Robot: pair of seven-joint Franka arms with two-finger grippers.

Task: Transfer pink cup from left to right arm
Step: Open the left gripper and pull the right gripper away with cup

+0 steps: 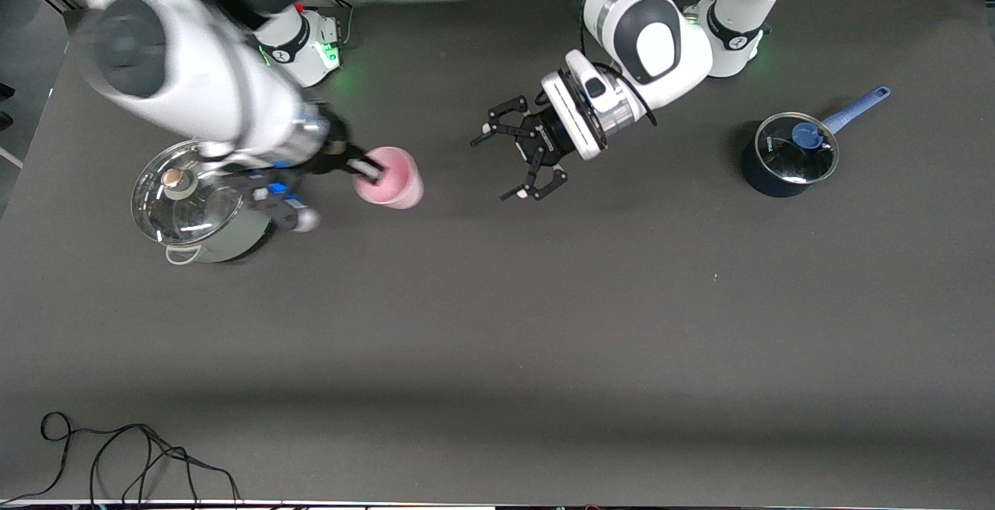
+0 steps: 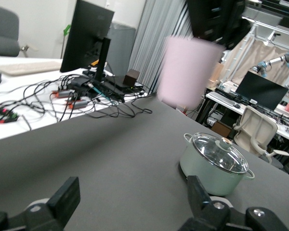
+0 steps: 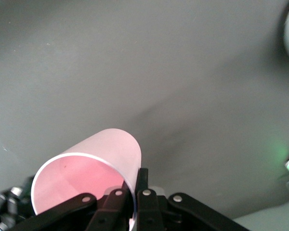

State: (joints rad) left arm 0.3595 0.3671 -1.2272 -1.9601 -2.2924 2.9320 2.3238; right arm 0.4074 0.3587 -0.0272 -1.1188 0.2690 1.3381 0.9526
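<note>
While the dark table (image 1: pixel 544 323) stretches wide, the right arm (image 1: pixel 186 67) reaches from eleven o'clock, its gripper (image 1: pixel 365 170) clamped on the rim of the pink cup (image 1: pixel 392 177), which hangs tilted in the air over the table beside the pale-green lidded pot (image 1: pixel 198 211) at nine o'clock. The left arm (image 1: pixel 653 36) comes from one o'clock; its gripper (image 1: pixel 513 156) hovers over table centre, fingers (image 1: pixel 497 117) spread wide, apart from the cup. At three o'clock sits the dark-blue saucepan (image 1: pixel 789 154) with its glass lid.
</note>
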